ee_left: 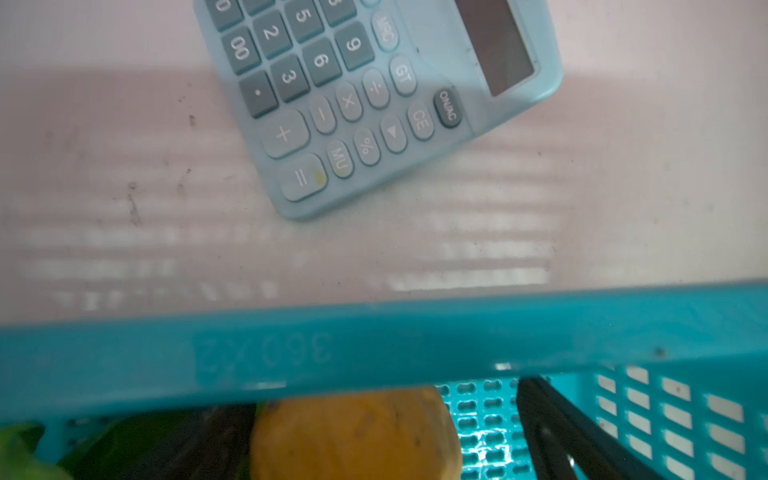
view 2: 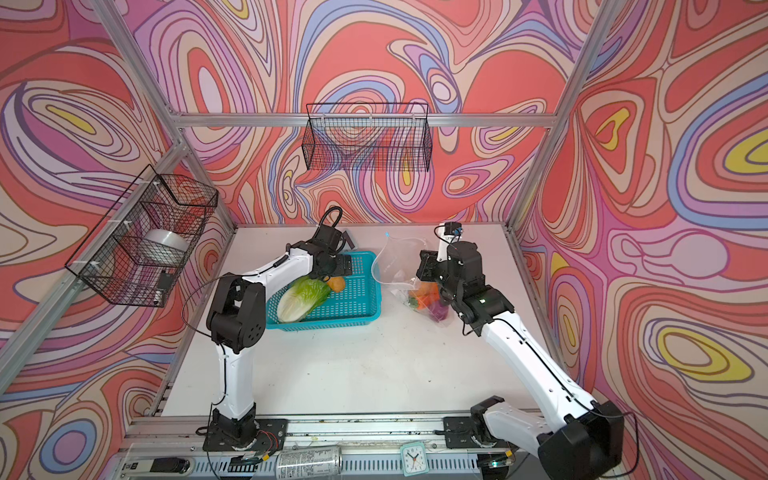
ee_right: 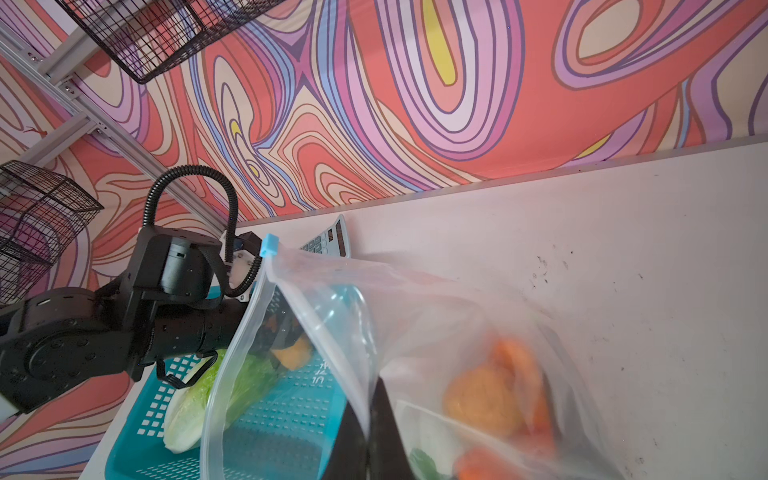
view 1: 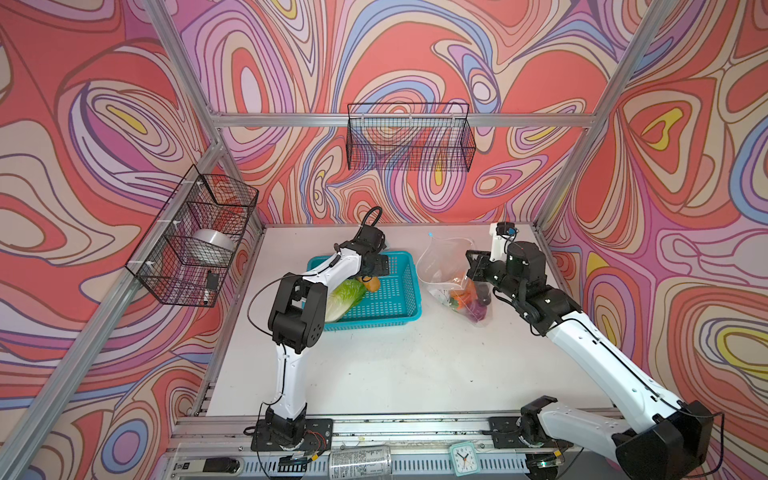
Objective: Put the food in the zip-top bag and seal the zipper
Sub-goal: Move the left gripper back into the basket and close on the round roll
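The basket (view 1: 390,300) is coloured teal with rows of holes, the cabbage (view 1: 344,297) green and white. The bag (view 1: 437,258) is seen clear, and the walls (view 1: 415,50) are covered with red-purple swirls.

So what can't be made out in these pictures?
- Food inside the clear crinkly zip-top bag: blurred in the right wrist view, tiny in both top views; pieces uncountable.
- Pale blue calculator: cut off by the left wrist view's edge.
- Open left pincer: tips hidden behind its wrist in both top views.
- Round tan-orange potato: half hidden by the rim of the teal perforated plastic basket, left wrist view.
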Available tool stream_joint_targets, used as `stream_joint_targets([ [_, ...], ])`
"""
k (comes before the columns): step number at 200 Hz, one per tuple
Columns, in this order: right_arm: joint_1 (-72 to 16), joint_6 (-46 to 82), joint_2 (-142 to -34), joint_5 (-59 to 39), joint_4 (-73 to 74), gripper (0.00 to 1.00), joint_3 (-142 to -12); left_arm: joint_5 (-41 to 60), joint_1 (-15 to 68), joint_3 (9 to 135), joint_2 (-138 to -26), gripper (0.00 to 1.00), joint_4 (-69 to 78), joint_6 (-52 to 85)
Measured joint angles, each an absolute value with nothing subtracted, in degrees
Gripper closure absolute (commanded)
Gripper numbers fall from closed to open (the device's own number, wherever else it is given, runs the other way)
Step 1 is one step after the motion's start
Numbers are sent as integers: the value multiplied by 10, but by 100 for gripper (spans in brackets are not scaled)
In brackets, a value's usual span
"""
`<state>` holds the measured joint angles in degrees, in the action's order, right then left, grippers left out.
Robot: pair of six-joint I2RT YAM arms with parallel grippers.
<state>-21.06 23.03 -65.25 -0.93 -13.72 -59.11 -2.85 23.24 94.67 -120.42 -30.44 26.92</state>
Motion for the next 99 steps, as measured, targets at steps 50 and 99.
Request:
stream_joint_targets([
  [50, -211, 230, -653, -9, -137, 100, -591, 50, 233, 948, -1205, 1, -305, 272],
  [99, -211, 230, -653, -9, -137, 100, -591, 45, 243, 952, -1209, 2, -329, 249],
])
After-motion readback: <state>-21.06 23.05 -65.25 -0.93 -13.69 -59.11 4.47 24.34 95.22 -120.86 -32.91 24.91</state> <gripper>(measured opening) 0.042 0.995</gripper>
